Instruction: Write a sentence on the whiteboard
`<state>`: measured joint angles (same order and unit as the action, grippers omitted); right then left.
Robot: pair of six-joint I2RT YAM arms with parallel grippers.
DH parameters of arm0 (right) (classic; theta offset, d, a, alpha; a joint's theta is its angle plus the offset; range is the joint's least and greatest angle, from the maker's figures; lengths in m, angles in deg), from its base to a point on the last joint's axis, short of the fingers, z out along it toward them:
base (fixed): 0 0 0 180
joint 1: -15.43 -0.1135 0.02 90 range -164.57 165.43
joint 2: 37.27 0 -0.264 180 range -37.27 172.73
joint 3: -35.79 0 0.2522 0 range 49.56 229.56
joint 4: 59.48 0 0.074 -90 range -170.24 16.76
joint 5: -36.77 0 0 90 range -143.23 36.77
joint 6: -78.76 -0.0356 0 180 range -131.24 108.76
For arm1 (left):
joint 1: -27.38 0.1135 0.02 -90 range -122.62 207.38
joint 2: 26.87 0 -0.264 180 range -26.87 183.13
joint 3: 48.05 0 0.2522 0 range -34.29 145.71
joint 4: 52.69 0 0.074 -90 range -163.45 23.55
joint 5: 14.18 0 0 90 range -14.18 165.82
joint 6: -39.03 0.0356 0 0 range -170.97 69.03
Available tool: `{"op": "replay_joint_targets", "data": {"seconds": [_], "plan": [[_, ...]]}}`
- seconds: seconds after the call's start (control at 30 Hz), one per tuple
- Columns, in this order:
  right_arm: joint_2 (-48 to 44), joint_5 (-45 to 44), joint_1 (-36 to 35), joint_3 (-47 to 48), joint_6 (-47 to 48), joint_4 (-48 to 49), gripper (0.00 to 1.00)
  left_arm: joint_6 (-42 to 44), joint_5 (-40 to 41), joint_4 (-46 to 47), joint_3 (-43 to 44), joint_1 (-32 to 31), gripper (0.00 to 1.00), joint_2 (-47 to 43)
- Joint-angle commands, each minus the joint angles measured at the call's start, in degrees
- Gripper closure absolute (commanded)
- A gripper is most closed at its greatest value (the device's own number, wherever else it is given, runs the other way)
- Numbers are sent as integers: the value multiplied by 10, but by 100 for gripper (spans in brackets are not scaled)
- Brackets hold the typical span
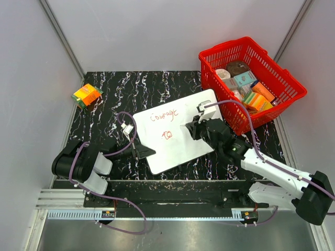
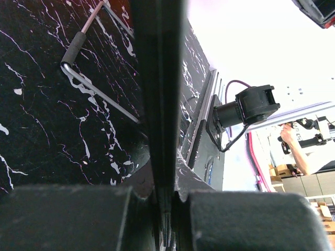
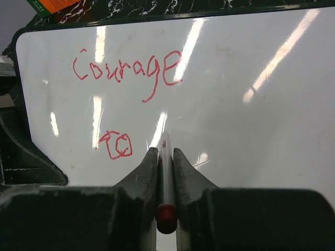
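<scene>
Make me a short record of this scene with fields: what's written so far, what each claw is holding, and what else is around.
board: whiteboard held up off the black mat
writing: "Courage" on top, "to" below, in red
left claw: shut on the whiteboard's edge
right claw: shut on a marker, tip just right of "to"
nearby: red basket of boxes at far right; orange box at far left, on the mat's edge
</scene>
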<state>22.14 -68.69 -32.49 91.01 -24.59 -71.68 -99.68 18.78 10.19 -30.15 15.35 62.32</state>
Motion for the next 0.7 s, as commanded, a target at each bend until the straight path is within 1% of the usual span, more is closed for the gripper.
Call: {"op": "replay_joint_targets", "data": {"seconds": [0.0,0.13,0.67], "plan": [[30,-11,4,40,3,43,100,40,47,49,2,-1,100,-5],[45,-10,4,42,6,45,100,43,48,40,3,-3,100,-8],[27,-12,4,6,-6,40,100,53,53,20,8,-8,100,-10]]}}
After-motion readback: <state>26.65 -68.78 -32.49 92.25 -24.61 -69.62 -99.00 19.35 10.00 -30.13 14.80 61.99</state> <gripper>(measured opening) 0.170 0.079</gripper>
